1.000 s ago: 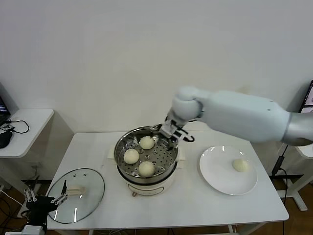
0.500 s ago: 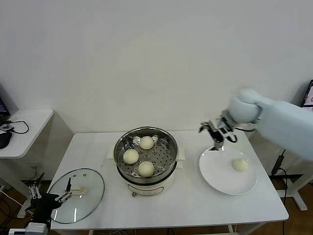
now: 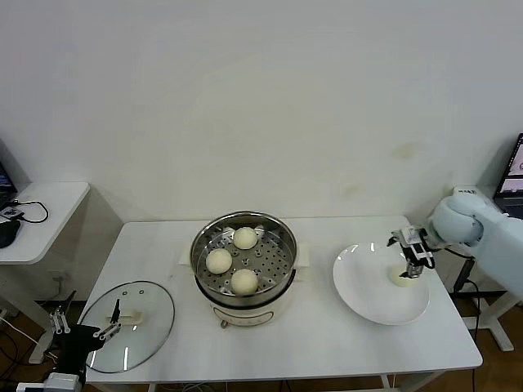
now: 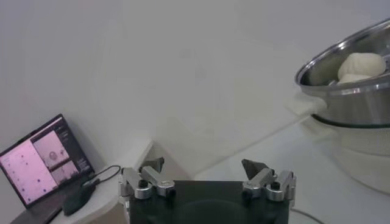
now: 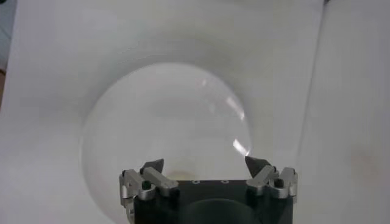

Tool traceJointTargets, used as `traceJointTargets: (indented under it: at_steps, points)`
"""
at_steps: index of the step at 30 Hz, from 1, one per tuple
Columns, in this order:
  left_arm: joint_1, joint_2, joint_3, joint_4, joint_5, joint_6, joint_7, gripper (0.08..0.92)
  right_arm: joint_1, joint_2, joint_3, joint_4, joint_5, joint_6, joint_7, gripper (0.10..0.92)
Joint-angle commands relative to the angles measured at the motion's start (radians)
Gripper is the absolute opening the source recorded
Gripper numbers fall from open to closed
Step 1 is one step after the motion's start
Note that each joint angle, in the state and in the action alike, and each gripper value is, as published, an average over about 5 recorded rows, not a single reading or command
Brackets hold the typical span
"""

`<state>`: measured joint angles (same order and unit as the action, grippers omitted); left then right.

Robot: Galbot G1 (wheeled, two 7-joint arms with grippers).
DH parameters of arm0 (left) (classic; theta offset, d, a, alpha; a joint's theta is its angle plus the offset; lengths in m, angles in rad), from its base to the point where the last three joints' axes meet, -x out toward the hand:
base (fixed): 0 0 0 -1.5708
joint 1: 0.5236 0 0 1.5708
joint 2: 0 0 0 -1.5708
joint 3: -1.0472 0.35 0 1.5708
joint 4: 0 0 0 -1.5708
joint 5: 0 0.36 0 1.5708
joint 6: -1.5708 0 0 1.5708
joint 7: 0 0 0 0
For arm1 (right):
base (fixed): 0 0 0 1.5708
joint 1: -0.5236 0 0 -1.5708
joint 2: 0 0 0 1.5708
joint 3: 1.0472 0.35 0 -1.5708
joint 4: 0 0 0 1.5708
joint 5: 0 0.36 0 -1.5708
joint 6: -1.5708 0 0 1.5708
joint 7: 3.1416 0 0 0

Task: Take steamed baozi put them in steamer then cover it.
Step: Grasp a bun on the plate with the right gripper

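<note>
Right gripper (image 3: 409,260): jaws spread, nothing held, poised directly over the last baozi (image 3: 400,277) on the plate (image 3: 368,298). The bun is judged best straddled centrally and closed on gently, the dough being soft. Well aside from the jaws, the steamer (image 3: 244,253) carries three buns; one open spot remains on its tray. Left gripper (image 3: 82,333): jaws spread, idle beside the cover (image 3: 129,325) at the worktop (image 3: 327,343) edge.

My right gripper (image 3: 409,265) is no longer at the steamer (image 3: 244,255); it has swung across and now hangs over the last baozi (image 3: 399,278) on the plate (image 3: 368,294), jaws spread.
</note>
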<state>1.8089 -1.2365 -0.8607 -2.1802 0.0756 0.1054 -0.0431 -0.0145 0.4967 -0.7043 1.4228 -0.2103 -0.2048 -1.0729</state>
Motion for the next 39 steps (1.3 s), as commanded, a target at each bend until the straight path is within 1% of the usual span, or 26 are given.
traceJointTargets:
  at_steps: [1,14,23,30,39]
  points:
    - [0.004,0.0,-0.004,0.004,0.0,0.0,0.0,0.823,-0.195,0.06,0.186,-0.186,-0.107,0.005,0.007,0.823]
    - [0.002,-0.004,-0.005,0.011,0.003,0.003,0.001,0.823,-0.224,0.205,0.249,-0.384,-0.164,0.035,0.03,0.823]
    - [-0.002,-0.004,-0.004,0.018,0.003,0.003,0.002,0.823,-0.219,0.269,0.262,-0.454,-0.188,0.043,0.044,0.813]
    - [-0.003,-0.004,-0.004,0.021,0.002,0.002,0.002,0.823,-0.207,0.286,0.262,-0.481,-0.201,0.043,0.045,0.759]
    - [-0.002,-0.007,-0.006,0.019,0.002,0.002,0.001,0.823,-0.178,0.279,0.245,-0.459,-0.178,0.034,0.018,0.65]
